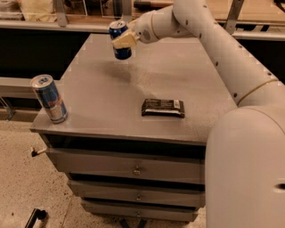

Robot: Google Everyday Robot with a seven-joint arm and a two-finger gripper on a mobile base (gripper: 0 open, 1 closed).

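Note:
My gripper [123, 39] is at the far left of the grey cabinet top [178, 75], shut on a dark blue can [120, 40]. The can hangs above the surface, tilted a little, with its silver lid up. A tall blue and silver can [49, 99] stands upright at the front left corner. A dark wrapped snack bar [163, 107] lies flat near the middle front of the top, well apart from the gripper.
The cabinet has several drawers [133, 167] below its top. My white arm [222, 49] reaches across the right side. A shelf with bags [31, 9] runs along the back. A speckled floor [26, 187] lies at the lower left.

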